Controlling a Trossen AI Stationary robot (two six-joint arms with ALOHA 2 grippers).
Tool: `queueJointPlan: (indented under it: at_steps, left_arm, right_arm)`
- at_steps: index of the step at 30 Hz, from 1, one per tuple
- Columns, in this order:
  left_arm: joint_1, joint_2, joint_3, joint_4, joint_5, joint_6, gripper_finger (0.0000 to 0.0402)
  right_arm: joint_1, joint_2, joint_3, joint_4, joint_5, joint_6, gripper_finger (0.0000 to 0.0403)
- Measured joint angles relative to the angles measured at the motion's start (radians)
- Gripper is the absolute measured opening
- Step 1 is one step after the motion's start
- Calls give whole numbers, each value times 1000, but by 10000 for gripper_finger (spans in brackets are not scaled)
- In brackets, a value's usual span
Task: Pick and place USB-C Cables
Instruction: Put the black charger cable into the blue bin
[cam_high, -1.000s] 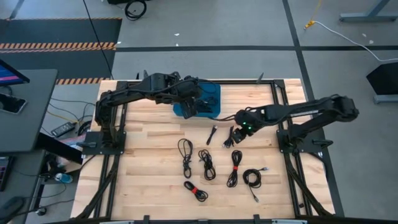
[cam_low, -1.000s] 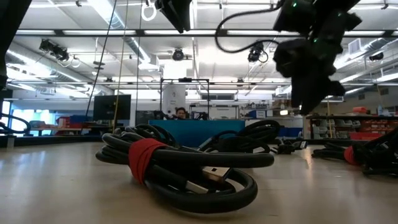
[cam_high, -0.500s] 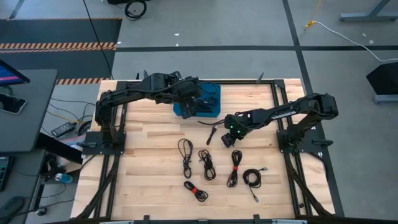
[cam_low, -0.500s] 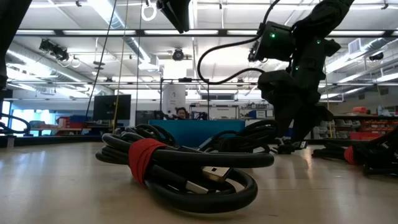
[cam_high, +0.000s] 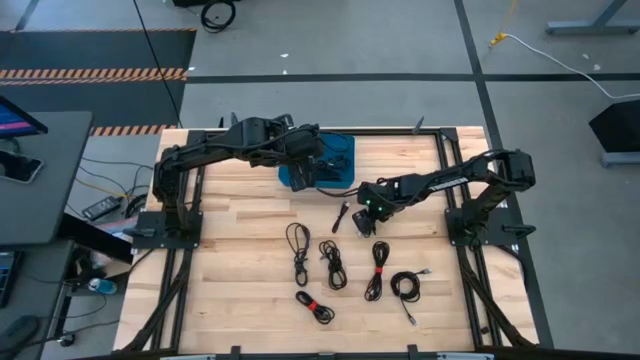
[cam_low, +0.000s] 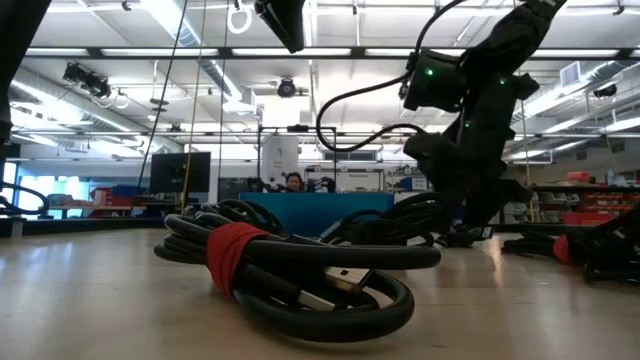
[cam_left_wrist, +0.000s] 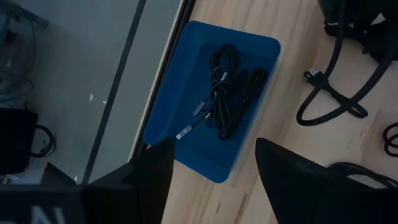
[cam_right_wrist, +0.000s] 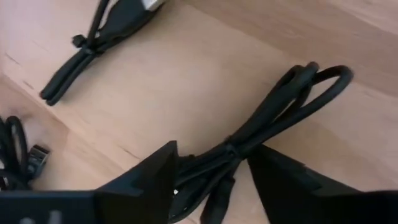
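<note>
Two arms reaching inward, right fingers spread astride a folded cable, left fingers wide above blue bin.

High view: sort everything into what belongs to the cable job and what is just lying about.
Job:
- loose USB-C cables on the table
- blue bin, part filled
- right gripper, open over a folded cable
- left gripper, open above the bin

Lying about:
- white cable on the floor
- black coil on the floor
- monitor by the side desk
</note>
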Motion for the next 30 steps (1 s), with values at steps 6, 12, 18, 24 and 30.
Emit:
queueJointPlan:
  at_steps: [6, 12, 18, 24, 30]
  left_arm:
    - [0, 0, 0, 0, 0, 0, 231]
    - [0, 0, 0, 1, 0, 0, 231]
    - [0, 0, 0, 1, 0, 0, 231]
    - [0, 0, 0, 1, 0, 0, 231]
    - [0, 1, 0, 4, 0, 0, 231]
  right_arm:
    - [-2, 2, -1, -27, -7, -8, 52]
    - [-2, -2, 14, -39, -36, -61, 29]
    - [-1, -88, 151, -84, -97, -217, 29]
    - [-27, -204, 383, -180, -80, -455, 29]
    - [-116, -231, 579, -312, -54, -697, 29]
